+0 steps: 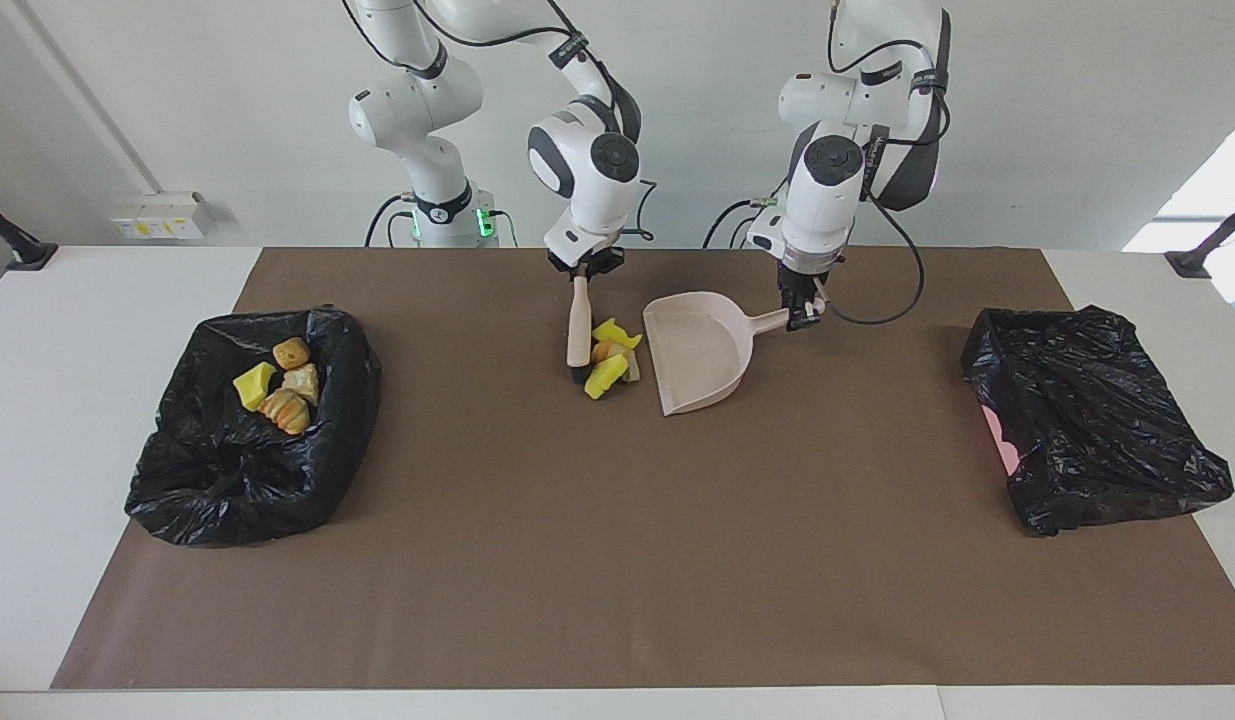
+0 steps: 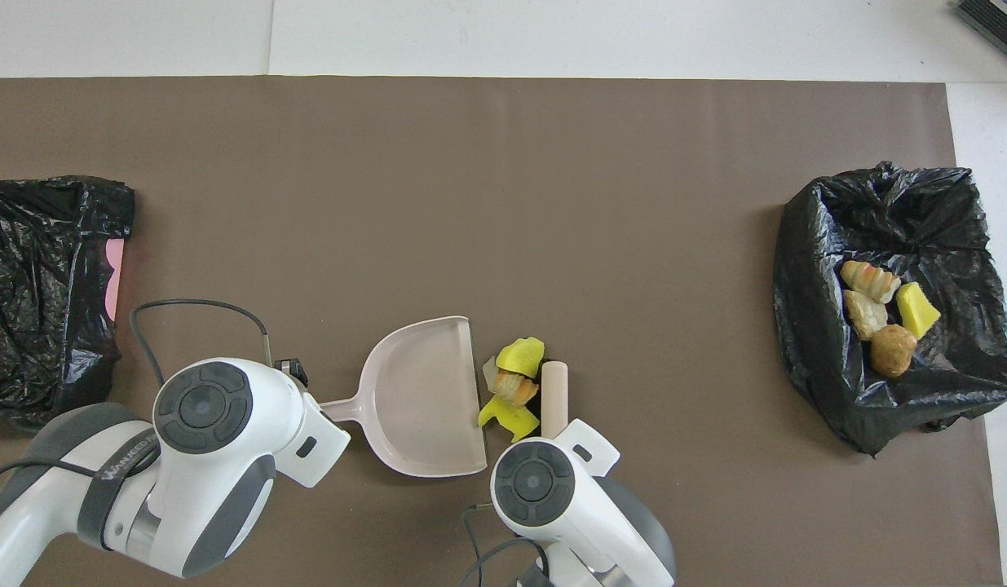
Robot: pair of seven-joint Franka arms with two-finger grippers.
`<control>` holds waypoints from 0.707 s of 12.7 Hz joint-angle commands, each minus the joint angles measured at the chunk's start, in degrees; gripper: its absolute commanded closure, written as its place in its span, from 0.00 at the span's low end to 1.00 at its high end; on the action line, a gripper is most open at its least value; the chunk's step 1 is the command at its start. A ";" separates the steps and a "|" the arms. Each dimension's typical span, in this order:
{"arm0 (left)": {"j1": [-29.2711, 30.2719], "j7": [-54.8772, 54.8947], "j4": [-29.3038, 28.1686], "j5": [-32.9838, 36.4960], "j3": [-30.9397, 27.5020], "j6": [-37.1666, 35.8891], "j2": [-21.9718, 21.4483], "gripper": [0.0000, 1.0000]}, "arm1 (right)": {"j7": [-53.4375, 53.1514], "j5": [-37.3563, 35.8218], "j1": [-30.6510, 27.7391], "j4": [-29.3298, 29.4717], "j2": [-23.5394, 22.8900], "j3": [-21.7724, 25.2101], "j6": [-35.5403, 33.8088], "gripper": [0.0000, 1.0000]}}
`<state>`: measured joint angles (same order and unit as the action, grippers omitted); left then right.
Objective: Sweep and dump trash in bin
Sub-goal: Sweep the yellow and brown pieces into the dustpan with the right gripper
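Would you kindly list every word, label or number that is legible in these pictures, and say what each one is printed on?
"WANNEED..." or similar: grey lettering on the band of the left arm, overhead view; only partly readable.
Small white print on the black strap of the right arm, facing view: too small to read.
Yellow-marked labels on the wall socket box: too small to read.
Nothing is printed on the dustpan, brush or bin bags.

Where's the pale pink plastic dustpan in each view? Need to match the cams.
Facing view: the pale pink plastic dustpan sits just right of centre, upper half; left gripper grips its handle.
Overhead view: the dustpan sits left of centre, lower half.
Shared landmark: the small pile of yellow sponge and tan bread-like trash lies at its open mouth, the beige-handled brush just past that.
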<state>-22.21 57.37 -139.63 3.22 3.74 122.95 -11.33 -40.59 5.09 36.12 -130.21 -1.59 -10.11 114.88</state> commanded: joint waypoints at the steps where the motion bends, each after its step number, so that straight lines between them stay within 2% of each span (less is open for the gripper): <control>1: -0.82 -2.61 -2.13 1.26 -0.31 1.33 -1.85 1.00 | -4.39 1.32 2.72 7.84 -6.56 -0.17 -0.88 1.00; 3: -0.47 -3.14 -2.05 1.26 -0.31 1.59 -1.76 1.00 | -4.41 5.09 4.13 12.93 -8.77 -0.17 -0.88 1.00; 5: -0.21 -3.41 -2.04 1.26 -0.31 2.03 -1.59 1.00 | -4.32 5.71 4.93 18.21 -11.05 -0.26 -0.97 1.00; 7: 0.75 -3.06 -1.96 1.17 -0.31 2.73 -1.24 1.00 | -3.88 5.11 4.75 23.66 -12.46 -0.17 -6.39 1.00; 9: 1.28 -3.06 -1.96 1.08 -0.40 5.10 -0.97 1.00 | -3.53 4.23 4.06 23.86 -11.69 -0.09 -11.40 1.00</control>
<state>-21.62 55.50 -139.94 3.23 3.48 124.93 -11.36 -44.35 9.65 41.06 -108.42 -12.67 -10.06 107.43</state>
